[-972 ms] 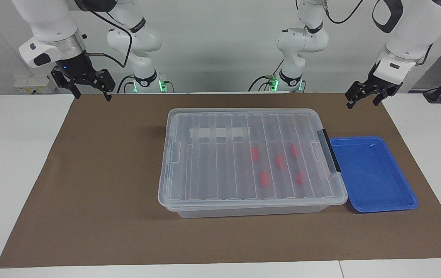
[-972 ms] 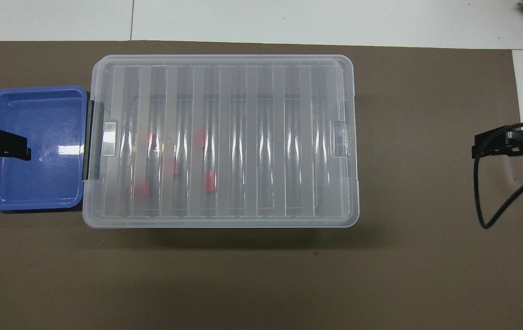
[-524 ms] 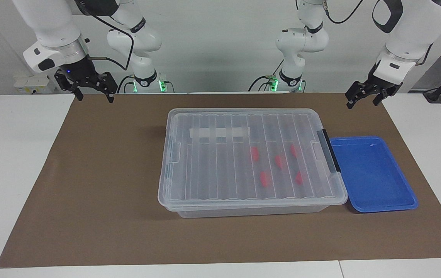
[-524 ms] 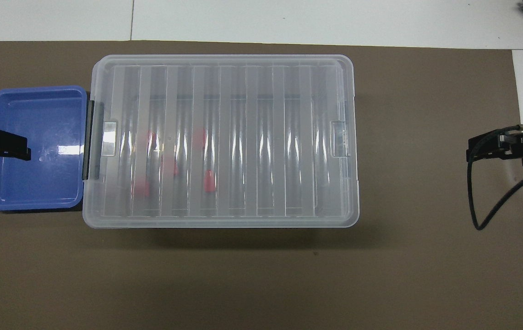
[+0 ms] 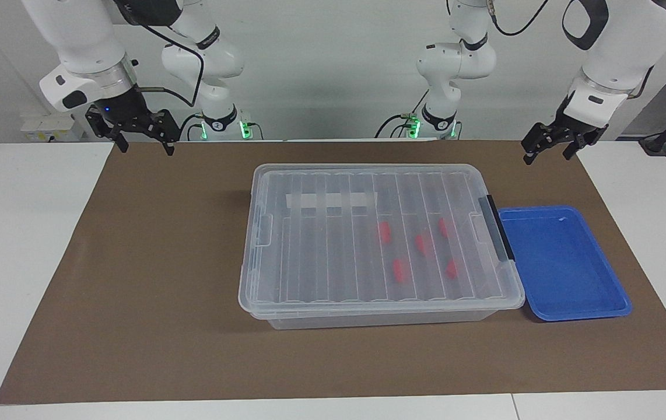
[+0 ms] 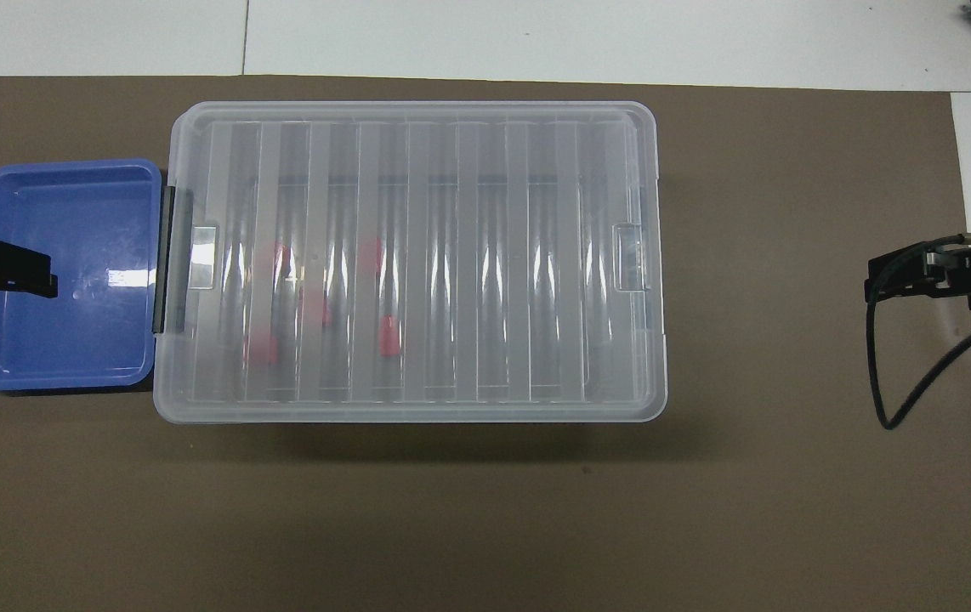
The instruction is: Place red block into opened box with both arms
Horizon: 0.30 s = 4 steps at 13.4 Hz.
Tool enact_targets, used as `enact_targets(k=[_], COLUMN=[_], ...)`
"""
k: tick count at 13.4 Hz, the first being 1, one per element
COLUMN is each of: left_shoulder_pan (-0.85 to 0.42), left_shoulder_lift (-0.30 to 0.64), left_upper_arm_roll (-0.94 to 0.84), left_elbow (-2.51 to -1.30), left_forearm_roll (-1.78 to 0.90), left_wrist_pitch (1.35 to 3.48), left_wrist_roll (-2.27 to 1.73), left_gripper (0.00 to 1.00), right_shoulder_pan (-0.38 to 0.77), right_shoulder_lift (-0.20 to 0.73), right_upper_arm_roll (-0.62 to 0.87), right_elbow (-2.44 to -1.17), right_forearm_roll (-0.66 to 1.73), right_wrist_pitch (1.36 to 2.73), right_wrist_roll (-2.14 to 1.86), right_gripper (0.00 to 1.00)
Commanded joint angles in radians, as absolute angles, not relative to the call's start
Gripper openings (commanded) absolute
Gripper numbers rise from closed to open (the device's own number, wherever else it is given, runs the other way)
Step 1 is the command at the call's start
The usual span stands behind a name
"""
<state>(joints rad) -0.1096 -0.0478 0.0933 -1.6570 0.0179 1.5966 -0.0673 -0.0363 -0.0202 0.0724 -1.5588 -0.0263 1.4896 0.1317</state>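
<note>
the large shallow clear plastic box (image 5: 381, 242) is seen in the middle of the brown mat (image 5: 152, 280), its ribbed transparent lid (image 6: 417, 255) closed over it and the black latch bar (image 5: 500, 227) at the end toward the left arm. five small bright red blocks (image 5: 385, 232) are made out through the lid, already inside the box, in its half toward the left arm. the shallow blue plastic tray (image 5: 563, 262) is set touching the latch end and holds nothing.

over the last second the right gripper (image 5: 145, 142), fingers spread and nothing held, has been shifted slightly inward over the mat's corner nearest its base. the left gripper (image 5: 547, 149), likewise spread and empty, has been kept in place above the mat's other corner by the robots.

the shift is judged a first approach only: the lid is untouched, and it would have to be unlatched and lifted before any block could be handled.
</note>
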Motion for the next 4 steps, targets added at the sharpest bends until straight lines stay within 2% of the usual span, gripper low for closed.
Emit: enact_targets(k=[1, 4], left_shoulder_pan=[-0.101, -0.100], left_shoulder_lift=[-0.072, -0.072], left_upper_arm_roll=[0.091, 0.091], left_elbow=[-1.686, -1.686], left_forearm_roll=[0.003, 0.003], left_wrist_pitch=[1.611, 1.611], left_wrist_roll=[-0.063, -0.063], left_gripper=[1.00, 1.00], right_shoulder_pan=[-0.038, -0.038], right_shoulder_lift=[-0.051, -0.054], right_upper_arm_roll=[0.078, 0.078], right_elbow=[-1.601, -1.606], right_forearm_roll=[-0.038, -0.038], right_wrist_pitch=[1.505, 1.505], right_wrist_roll=[0.158, 0.158], right_gripper=[1.00, 1.00])
